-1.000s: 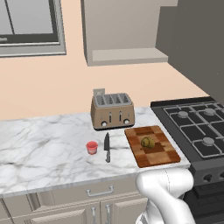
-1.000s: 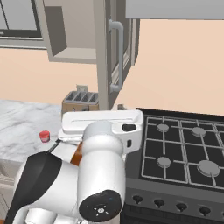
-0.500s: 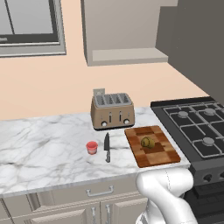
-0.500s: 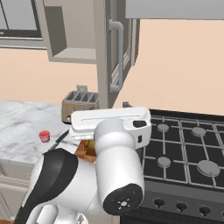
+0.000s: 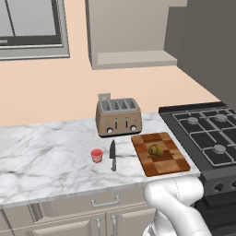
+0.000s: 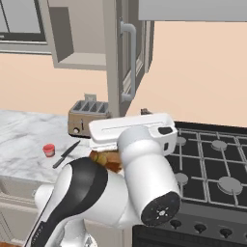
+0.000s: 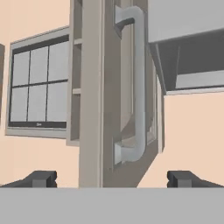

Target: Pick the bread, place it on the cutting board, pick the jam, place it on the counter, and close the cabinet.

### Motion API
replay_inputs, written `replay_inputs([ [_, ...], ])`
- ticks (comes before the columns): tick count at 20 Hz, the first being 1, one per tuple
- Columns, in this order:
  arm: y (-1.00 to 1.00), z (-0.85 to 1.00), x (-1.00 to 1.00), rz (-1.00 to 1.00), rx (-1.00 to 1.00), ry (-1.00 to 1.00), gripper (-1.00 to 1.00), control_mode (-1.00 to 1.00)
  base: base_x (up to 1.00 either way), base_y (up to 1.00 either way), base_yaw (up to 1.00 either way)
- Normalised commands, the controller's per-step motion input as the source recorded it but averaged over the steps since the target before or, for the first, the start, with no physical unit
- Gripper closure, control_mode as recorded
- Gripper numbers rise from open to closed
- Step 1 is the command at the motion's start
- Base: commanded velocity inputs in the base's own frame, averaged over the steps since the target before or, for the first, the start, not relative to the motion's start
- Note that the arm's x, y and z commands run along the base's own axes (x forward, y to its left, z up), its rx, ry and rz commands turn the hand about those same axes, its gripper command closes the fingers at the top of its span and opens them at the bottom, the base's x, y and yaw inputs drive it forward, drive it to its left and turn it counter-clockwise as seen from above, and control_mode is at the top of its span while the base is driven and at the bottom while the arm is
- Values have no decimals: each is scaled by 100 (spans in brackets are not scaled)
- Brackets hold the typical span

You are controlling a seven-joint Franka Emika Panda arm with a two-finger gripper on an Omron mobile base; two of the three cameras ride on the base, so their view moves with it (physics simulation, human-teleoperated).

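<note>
- Since half a second ago the arm's upper links have swung further right in the right base view, so more of the counter's left part shows; the jam, knife, bread and toaster have not shifted.
- On the counter (image 5: 50,152), white marble with grey veins, the jam (image 5: 97,155) stands upright near the middle, a little nearer the front edge than the back, well apart from the wall.
- Just right of the jam lies a black-handled knife (image 5: 113,156), running front to back with its handle toward the front edge, near the jar but not touching it.
- Behind the knife, toward the counter's back edge, stands a beige four-slot toaster (image 5: 118,117).
- Right of the knife, at the counter's right end beside the black gas stove (image 5: 209,133), lies the checkered cutting board (image 5: 162,162).
- The bread (image 5: 155,150) rests on the board, about mid-board and a little toward its back edge.
- Above the counter the cabinet (image 5: 124,32) hangs on the wall; its door (image 6: 116,62) stands swung open, seen edge-on in the right base view, with the curved metal handle (image 6: 129,60) on its outer face.
- In the hand view the door edge and handle fill the middle, with a window (image 7: 39,85) to the left.
- The gripper (image 7: 111,179) faces the door handle with its fingers (image 7: 42,178) spread wide apart, holding nothing and not touching the door.
</note>
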Motion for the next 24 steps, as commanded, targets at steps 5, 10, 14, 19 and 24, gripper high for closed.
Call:
replay_inputs([
  [5,-6,0,22,7,0,0,-100,-100,0,0,0],
  [10,-7,0,18,9,0,0,-100,-100,0,0,0],
  [14,-7,0,11,11,0,0,-100,-100,0,0,0],
  [19,-10,0,13,11,0,0,-100,-100,0,0,0],
  [24,-11,0,19,10,0,-3,-100,-100,0,0,0],
])
